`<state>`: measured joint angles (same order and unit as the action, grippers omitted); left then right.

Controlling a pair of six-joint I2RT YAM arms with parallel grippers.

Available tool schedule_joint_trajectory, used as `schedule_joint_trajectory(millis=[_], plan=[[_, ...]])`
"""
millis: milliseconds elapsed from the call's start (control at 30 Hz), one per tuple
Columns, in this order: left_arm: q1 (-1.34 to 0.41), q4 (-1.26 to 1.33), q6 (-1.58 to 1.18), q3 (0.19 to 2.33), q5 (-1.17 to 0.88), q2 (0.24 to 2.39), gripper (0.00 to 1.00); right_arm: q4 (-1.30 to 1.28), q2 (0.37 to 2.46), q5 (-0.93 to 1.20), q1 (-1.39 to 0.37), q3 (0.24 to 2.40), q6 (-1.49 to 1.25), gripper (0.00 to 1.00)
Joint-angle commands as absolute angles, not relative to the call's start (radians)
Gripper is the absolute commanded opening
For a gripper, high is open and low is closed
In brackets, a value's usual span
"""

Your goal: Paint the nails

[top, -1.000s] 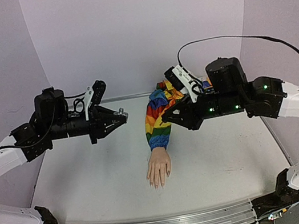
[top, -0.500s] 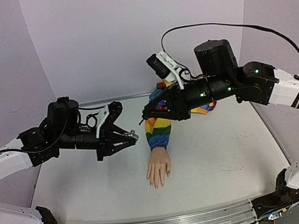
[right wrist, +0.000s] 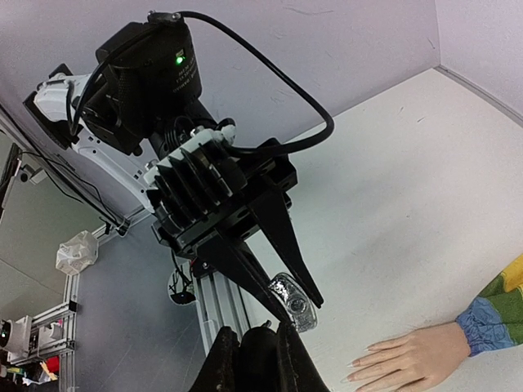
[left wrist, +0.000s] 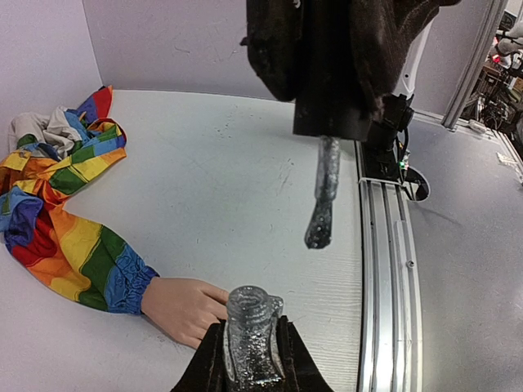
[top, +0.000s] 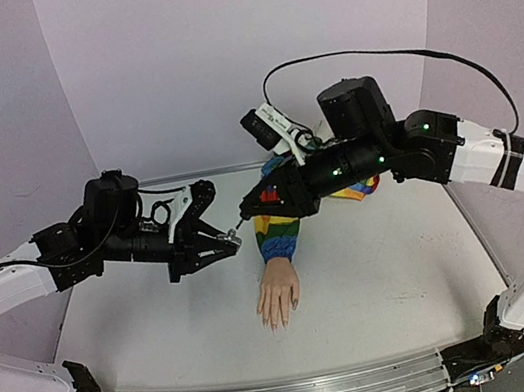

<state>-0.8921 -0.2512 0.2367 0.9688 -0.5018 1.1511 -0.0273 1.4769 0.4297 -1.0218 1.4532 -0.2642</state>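
Black fingers of the left gripper (left wrist: 252, 341) are closed tight on a small clear bottle (left wrist: 252, 322). The bottle stands upright and its neck is uncapped. Only the neck and shoulder show in the left wrist view; the fingers and the frame edge cut off the lower body.

The right gripper (right wrist: 255, 331) is closed almost fully on a dark part seated between its fingers. That part cannot be identified from the right wrist view. In the left wrist view, the brush (left wrist: 324, 204) hangs straight down from the underside of this gripper. Its handle end is hidden inside the fingers. The tip is dark and wet, and it sits above the bottle mouth and to one side, not touching it. Both grippers are held in the air above the table (top: 161, 315), tip to tip.

Below them, the mannequin hand (top: 278, 300) lies flat on the table, fingers toward the near rail (left wrist: 384, 269). A rainbow-striped sleeve (top: 280, 221) covers its wrist and runs toward the back wall, where part of it lies behind the right arm.

The nails (right wrist: 356, 364) are at the finger ends, on the table surface, well apart from the brush. They are too small to tell whether any carries paint.
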Motion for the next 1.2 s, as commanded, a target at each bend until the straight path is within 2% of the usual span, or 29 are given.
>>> schedule_joint_trajectory(millis=[0,1167], plan=[[-0.901,-0.229,0.245,1.002,-0.517,1.15,0.0,0.0,1.496,0.43,-1.025,1.497,-0.272,0.0],[-0.905,-0.233,0.243,1.002,-0.52,1.153,0.0,0.01,1.503,0.392,-1.036,1.481,-0.261,0.0]])
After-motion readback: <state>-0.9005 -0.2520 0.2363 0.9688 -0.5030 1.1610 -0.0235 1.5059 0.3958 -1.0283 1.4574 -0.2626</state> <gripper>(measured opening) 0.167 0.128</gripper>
